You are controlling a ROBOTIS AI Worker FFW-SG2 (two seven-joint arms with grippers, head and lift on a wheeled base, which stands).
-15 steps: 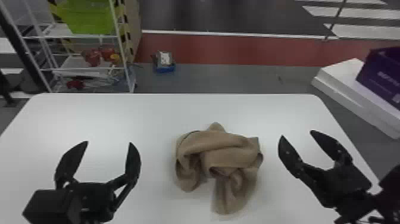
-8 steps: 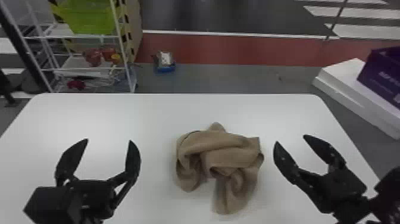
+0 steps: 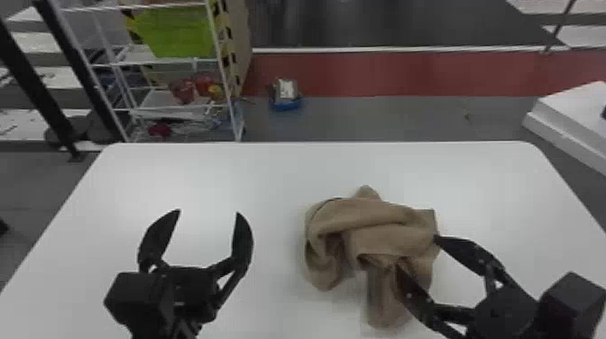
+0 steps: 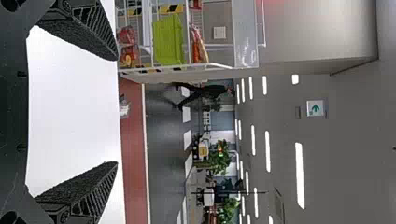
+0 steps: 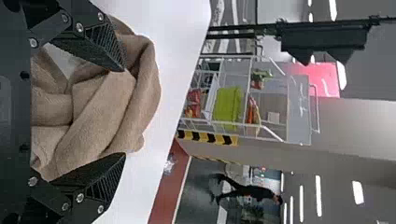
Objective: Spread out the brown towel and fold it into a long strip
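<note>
Basically, brown towel [image 3: 392, 239] is a crumpled, looped heap on the white bench [image 3: 203, 176], one fold poking to twelve o'clock, a loose flap trailing towards six. Right gripper [image 3: 415, 253] comes in from the towel's four o'clock, fingers wide apart over its near side, cloth between them but not clamped; can't tell if they touch it. It was well clear of the cloth half a second ago. Left gripper [image 3: 208, 212] sits over bare bench at the towel's nine o'clock, fingers wide apart, nothing held. Past the bench: wire rack [image 3: 226, 81] with a green bin [image 3: 180, 34] towards eleven o'clock, white block [image 3: 572, 108] towards two.
</note>
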